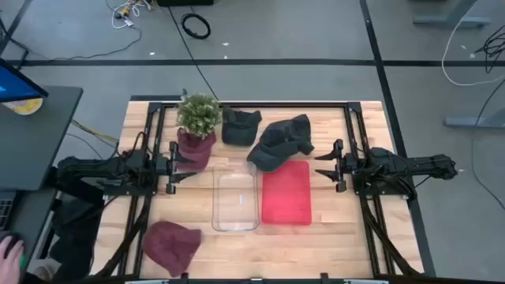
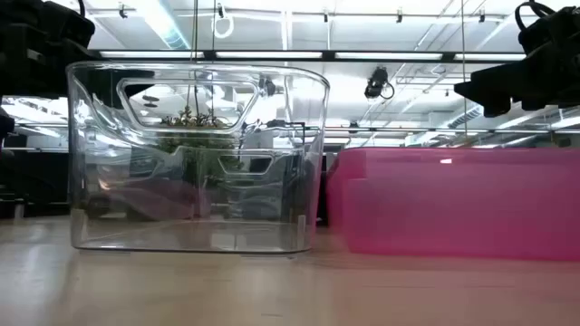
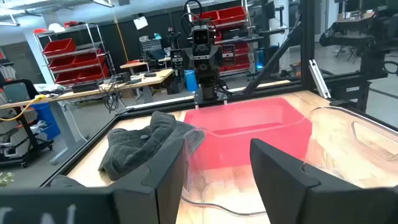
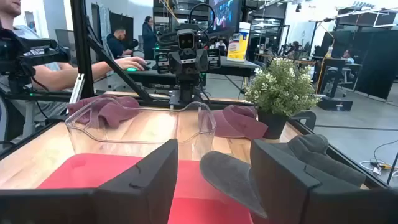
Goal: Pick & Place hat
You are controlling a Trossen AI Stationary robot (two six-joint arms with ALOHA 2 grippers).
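The left gripper (image 1: pixel 175 167) was seen at the left of the high view with its fingers (image 3: pixel 155 180) spread apart and nothing held, just left of the clear plastic bin (image 1: pixel 236 200). The right gripper (image 1: pixel 329 164) was placed at the right of that view, likewise released and empty, just right of the red tray (image 1: pixel 286 193). A dark grey cap (image 1: pixel 282 140) was found above the tray, its brim lapping the tray's upper left corner. A second dark hat (image 1: pixel 239 125) was seen beside it toward the upper centre. A maroon hat (image 1: pixel 195 149) was laid at the foot of the potted plant (image 1: pixel 199 114), close to the left gripper, and a maroon beanie (image 1: pixel 170 245) was set in the lower left of the table (image 1: pixel 331 241). A person's hand (image 1: pixel 11 253) was visible at the lower left edge.
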